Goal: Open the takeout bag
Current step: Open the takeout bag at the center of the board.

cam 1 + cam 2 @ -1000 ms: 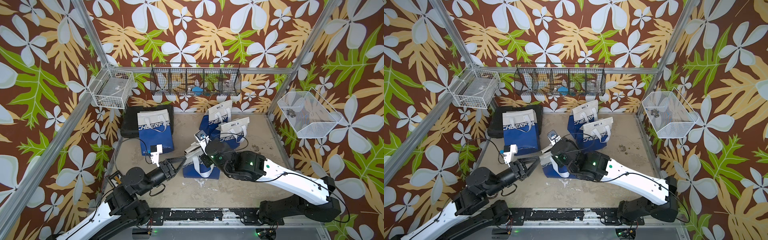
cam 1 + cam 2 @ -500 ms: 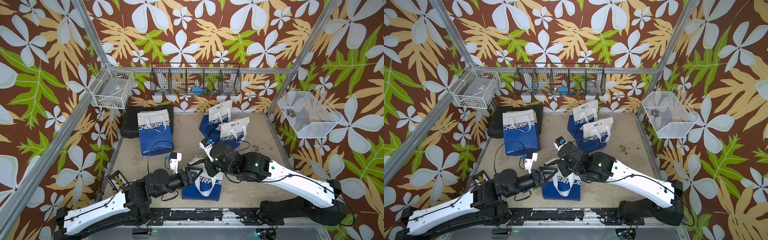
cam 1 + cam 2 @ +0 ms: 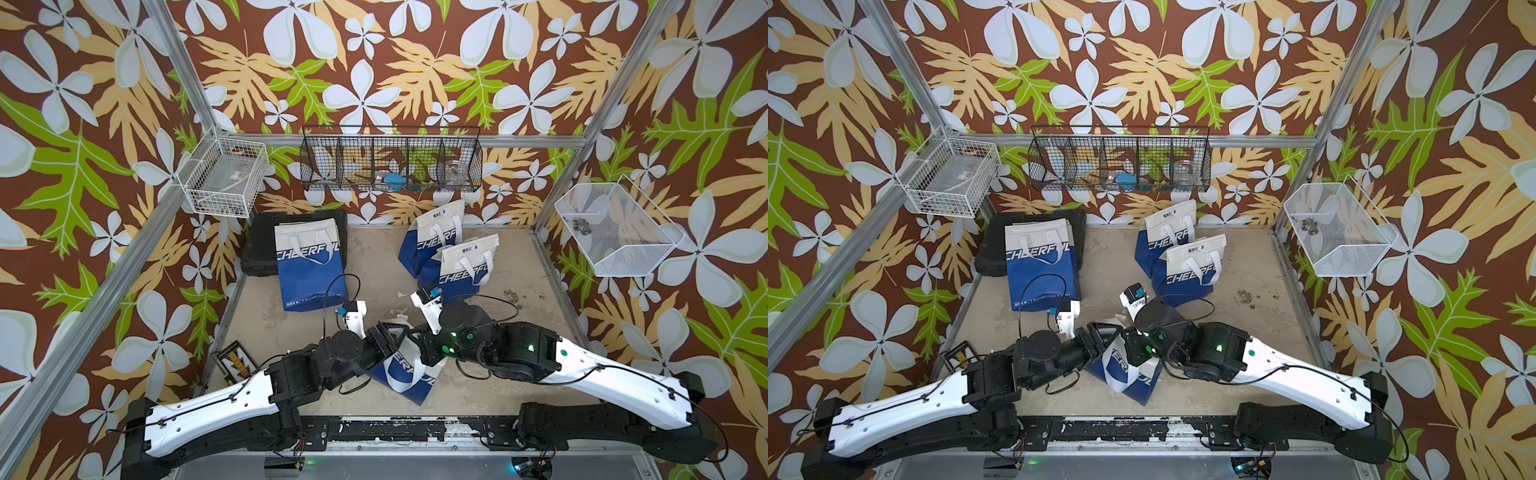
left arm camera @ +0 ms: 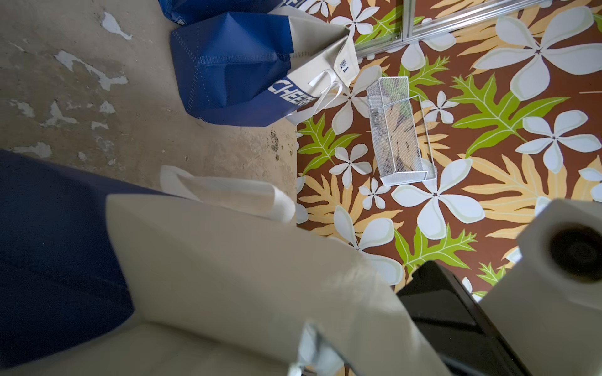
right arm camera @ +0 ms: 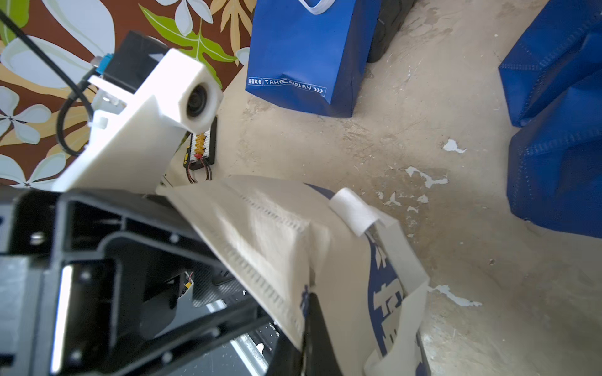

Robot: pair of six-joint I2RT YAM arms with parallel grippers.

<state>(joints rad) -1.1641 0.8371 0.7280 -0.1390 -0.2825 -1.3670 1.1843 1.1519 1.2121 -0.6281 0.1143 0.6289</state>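
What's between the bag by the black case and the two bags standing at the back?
Only bare, paint-chipped tabletop; nothing sits between that bag and the pair. Both top views show it.

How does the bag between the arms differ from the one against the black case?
The near bag sits skewed between the arms, the right gripper shut on its rim. The far bag stands square against the black case, untouched. Both are blue and white with white handles.

- The takeout bag fills the narrow gap between the left gripper and the right gripper.
- Just beyond both, the bare floor lies open.
- Farther beyond the right gripper, two standing bags block the way.
- Farther beyond the left gripper stands a bag.
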